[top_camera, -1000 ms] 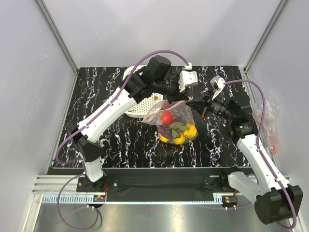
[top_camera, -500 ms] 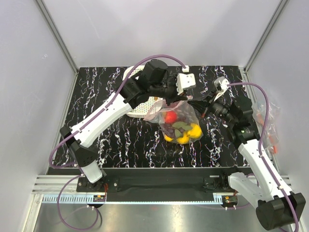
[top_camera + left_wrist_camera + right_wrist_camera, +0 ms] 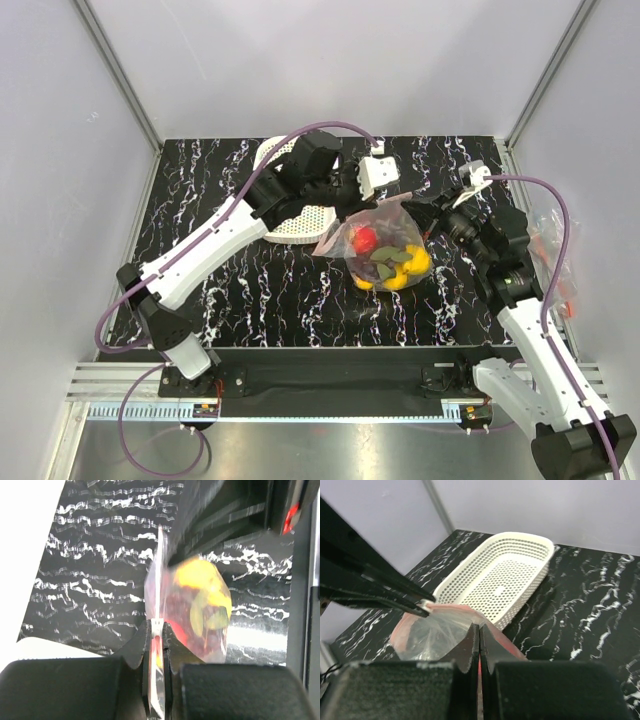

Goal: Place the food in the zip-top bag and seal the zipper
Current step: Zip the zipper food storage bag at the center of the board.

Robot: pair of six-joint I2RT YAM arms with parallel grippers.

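Observation:
The clear zip-top bag (image 3: pixel 385 245) hangs between my two grippers over the middle of the table. It holds the food: a red apple (image 3: pixel 365 240), yellow lemons (image 3: pixel 415 262), a green piece (image 3: pixel 392 257) and dark pieces. My left gripper (image 3: pixel 352 203) is shut on the bag's mouth edge; its wrist view shows the jaws (image 3: pixel 156 625) pinching that edge, with the filled bag (image 3: pixel 200 605) hanging below. My right gripper (image 3: pixel 427 215) is shut on the pink-red zipper (image 3: pixel 457 609), which runs between its jaws (image 3: pixel 479 626). The left fingers (image 3: pixel 395 597) show in the right wrist view.
The empty white lattice basket (image 3: pixel 290 212) lies at the back, partly under my left arm, and shows in the right wrist view (image 3: pixel 495 577). Crinkly clear plastic (image 3: pixel 555 250) sits off the table's right edge. Grey walls enclose the table on three sides.
Both grippers have moved slightly apart, keeping their hold. The left arm has drawn back a little to the left.

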